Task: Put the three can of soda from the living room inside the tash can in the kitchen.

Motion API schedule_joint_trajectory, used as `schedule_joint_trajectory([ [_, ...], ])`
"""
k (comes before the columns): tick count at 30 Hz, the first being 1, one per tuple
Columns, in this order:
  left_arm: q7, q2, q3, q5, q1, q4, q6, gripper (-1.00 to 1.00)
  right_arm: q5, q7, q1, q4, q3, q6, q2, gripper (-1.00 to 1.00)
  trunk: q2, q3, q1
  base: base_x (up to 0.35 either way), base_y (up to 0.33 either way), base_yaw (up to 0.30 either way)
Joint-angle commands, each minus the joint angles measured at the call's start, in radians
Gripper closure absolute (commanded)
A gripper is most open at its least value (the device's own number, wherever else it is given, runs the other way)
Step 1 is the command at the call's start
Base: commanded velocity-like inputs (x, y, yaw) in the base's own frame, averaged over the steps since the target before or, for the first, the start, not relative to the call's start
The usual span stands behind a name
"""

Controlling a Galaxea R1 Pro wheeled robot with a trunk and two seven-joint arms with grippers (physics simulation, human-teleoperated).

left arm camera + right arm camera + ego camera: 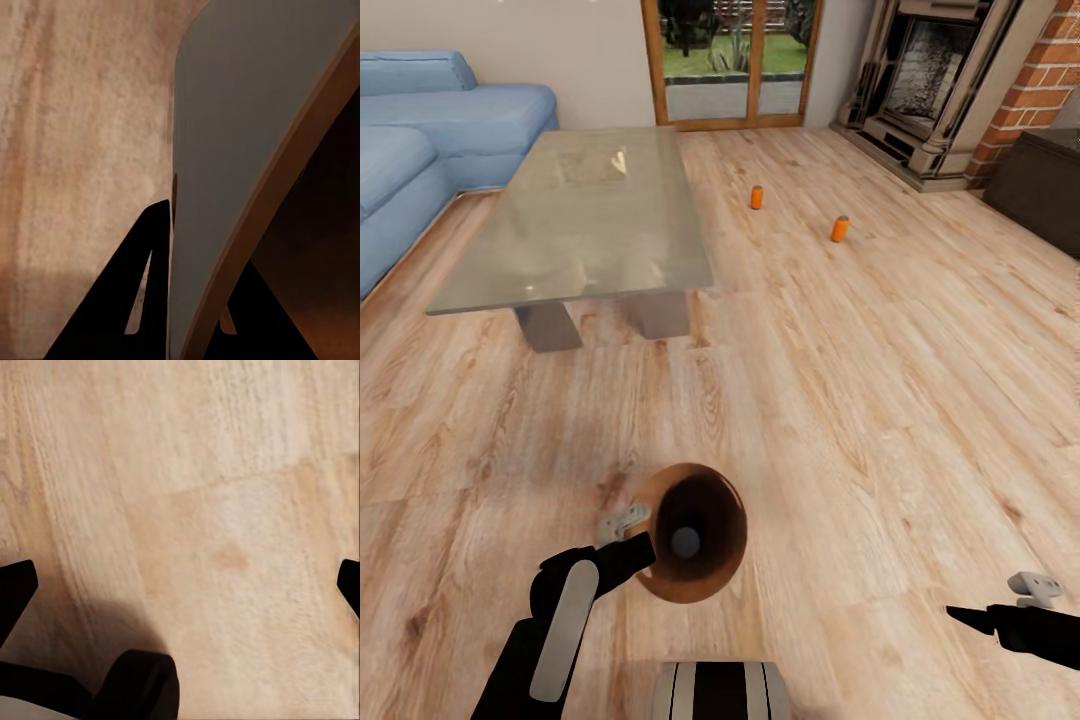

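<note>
Right now the thing that matters is how far off the cans lie from the robot's hands. Two orange soda cans stand upright on the plank floor beyond the low grey table [575,225]: the nearer can [840,229] at about one o'clock from the robot, the farther can [757,197] closer to twelve, both well apart from either gripper, their long axes vertical. From where they stand, the right gripper [1000,600] looks the better placed for them, since they lie on its side of the room.

That right gripper hangs low at the robot's two to three o'clock, pointing inward over bare floor; in the right wrist view its dark fingertips [16,589] sit at opposite edges of the picture, so it is spread wide and holding nothing.

The left gripper [628,540] is at the robot's front, around eleven o'clock and close in, clamped on the rim of the trash can [715,500]. The bin is tipped so its dark mouth faces up toward the head camera, and a grey round shape, possibly a can top, shows deep inside; I cannot tell for sure. In the left wrist view one finger [124,300] lies outside the bin wall [225,150] and the other inside.

My guess is the base must roll forward past the table's right end before any reach is possible.
</note>
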Motion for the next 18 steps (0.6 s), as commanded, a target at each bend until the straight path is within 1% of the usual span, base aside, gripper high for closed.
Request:
schedule_joint_trajectory([
  [1, 0.005, 0.000, -0.001, 0.018, 0.000, 0.000, -0.006, 1.00, 0.000, 0.000, 0.000, 0.000, 0.001, 0.000, 0.000, -1.00, 0.000, 0.000, 0.000, 0.000, -0.323, 0.000],
  [18, 0.005, 0.000, -0.001, 0.018, 0.000, 0.000, -0.006, 1.00, 0.001, 0.000, 0.000, 0.000, 0.005, 0.003, 0.001, -1.00, 0.000, 0.000, 0.000, 0.000, -0.323, 0.000],
])
